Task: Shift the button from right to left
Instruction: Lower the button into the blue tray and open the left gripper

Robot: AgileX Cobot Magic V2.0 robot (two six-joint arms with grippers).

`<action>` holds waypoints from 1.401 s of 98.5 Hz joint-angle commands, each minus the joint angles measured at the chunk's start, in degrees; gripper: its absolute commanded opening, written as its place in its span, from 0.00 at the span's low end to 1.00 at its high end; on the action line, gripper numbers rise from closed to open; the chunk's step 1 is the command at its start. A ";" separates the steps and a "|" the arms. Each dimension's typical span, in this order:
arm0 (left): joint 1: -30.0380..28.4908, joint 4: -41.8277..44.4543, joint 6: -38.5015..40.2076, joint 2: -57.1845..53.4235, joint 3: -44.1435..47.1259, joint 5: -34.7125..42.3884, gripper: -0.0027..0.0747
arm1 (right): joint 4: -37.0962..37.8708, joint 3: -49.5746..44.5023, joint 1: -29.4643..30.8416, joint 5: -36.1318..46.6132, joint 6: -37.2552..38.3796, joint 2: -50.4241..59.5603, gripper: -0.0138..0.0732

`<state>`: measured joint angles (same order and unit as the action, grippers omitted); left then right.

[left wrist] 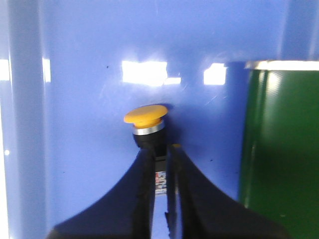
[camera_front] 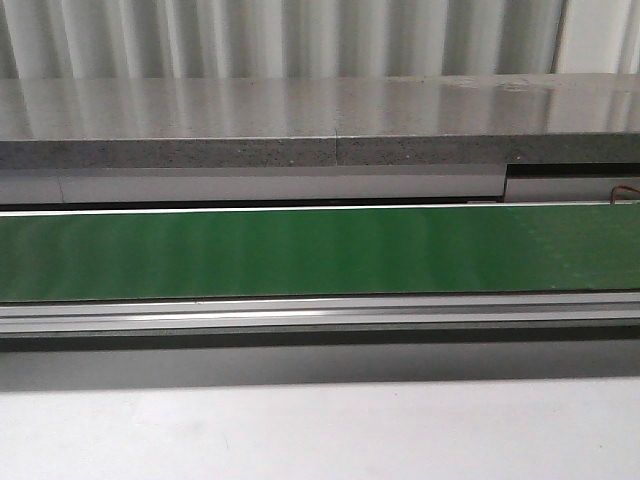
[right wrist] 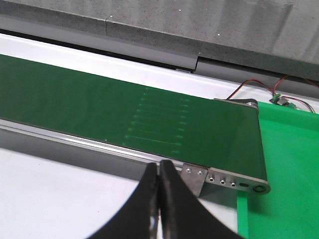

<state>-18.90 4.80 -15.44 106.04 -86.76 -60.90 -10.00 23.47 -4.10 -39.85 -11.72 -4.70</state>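
In the left wrist view my left gripper (left wrist: 160, 151) is closing on the button (left wrist: 147, 124), which has a yellow cap, a silver ring and a black body. The fingers are closing on the black body over a blue surface (left wrist: 89, 99). In the right wrist view my right gripper (right wrist: 158, 169) is shut and empty, above the white table near the front rail of the green conveyor belt (right wrist: 124, 114). Neither gripper nor the button shows in the front view.
The green conveyor belt (camera_front: 320, 250) runs across the front view, with a metal rail (camera_front: 320, 312) in front and a grey ledge (camera_front: 250, 125) behind. A green tray (right wrist: 289, 164) lies past the belt's end. The belt's end also shows beside the blue surface (left wrist: 279, 149).
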 commanded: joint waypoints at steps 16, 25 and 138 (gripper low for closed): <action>0.68 -10.85 0.28 -12.42 4.80 6.63 0.01 | -0.09 1.26 -0.07 4.38 -0.43 -0.64 0.08; 2.51 -10.83 2.04 -16.80 9.74 11.02 0.01 | -0.09 1.26 -0.07 4.38 -0.43 -0.64 0.08; 21.67 -17.35 2.12 -78.73 52.93 29.78 0.01 | -0.09 1.26 -0.07 4.38 -0.43 -0.64 0.08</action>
<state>2.28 -11.19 -13.80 31.07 -33.60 -35.43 -10.00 23.47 -4.10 -39.85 -11.84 -4.70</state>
